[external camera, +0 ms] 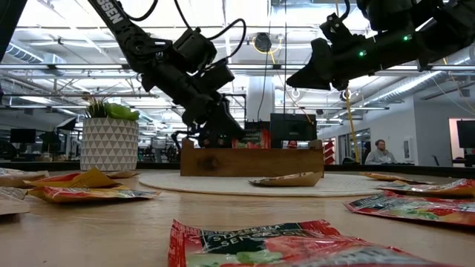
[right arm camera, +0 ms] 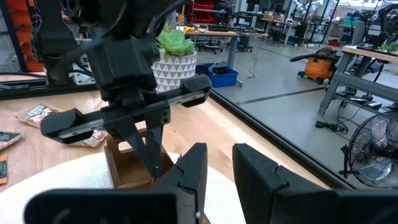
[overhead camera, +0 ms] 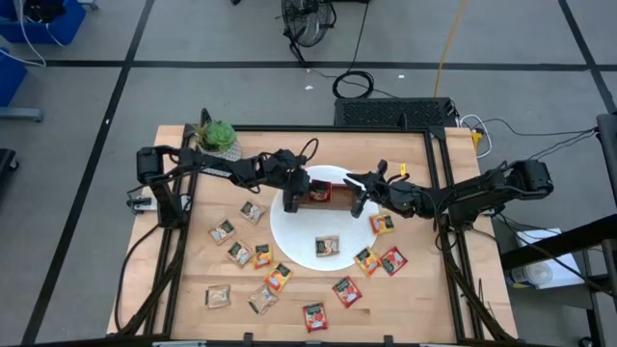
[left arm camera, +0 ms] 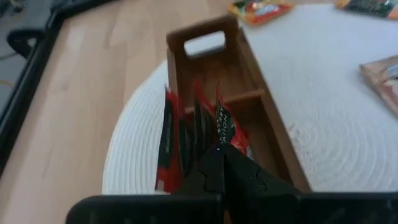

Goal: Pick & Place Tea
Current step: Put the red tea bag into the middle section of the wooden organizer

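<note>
Tea (left arm camera: 224,127) beneath closed left tool (left arm camera: 214,155)

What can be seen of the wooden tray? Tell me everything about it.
The wooden tray is a long brown box of plain wood, standing level on the round white plate near the table's middle. Cross walls split it into compartments, and an end wall rises into a handle with a slot. Red tea sachets stand on edge in the middle compartment; the next one looks empty. The left gripper, shut, reaches down toward that filled compartment.
</note>
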